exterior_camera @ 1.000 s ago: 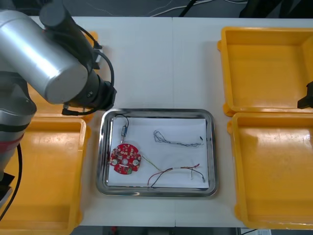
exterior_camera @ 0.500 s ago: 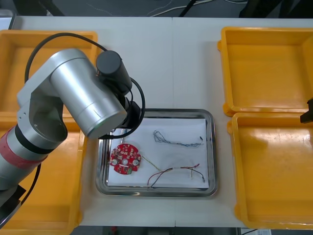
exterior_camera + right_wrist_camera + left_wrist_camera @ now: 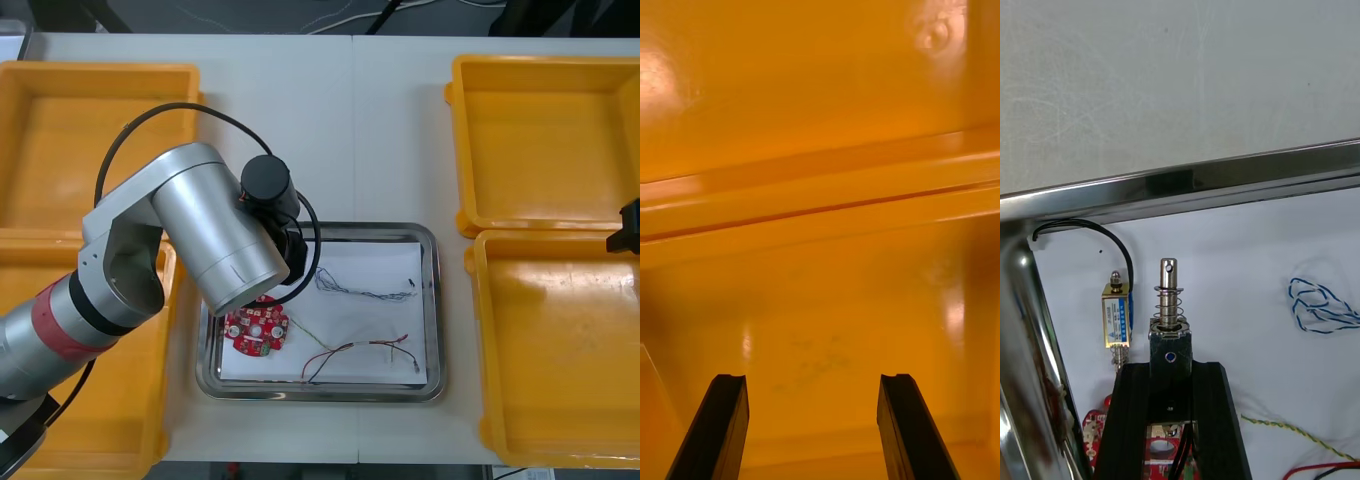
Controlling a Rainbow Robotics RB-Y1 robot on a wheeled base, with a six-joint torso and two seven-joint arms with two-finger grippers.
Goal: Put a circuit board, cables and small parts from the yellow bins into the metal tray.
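The left gripper (image 3: 1170, 367) clamps a small metal part (image 3: 1169, 296), spring coiled round its pin, over the shiny metal tray (image 3: 1225, 176); the right gripper (image 3: 812, 390) gapes above a glossy yellow bin (image 3: 835, 315).

Light table (image 3: 380, 130) w/ seam down middle, loose cords (image 3: 345, 17) beyond its far edge

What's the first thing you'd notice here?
The big silver left arm stretches over the metal tray, and its left claw is shut on a small metal part with a spring over the tray's white inside. Nearby lie a round red circuit board and a twisted blue and white cable; the right claw hangs open over a yellow bin.
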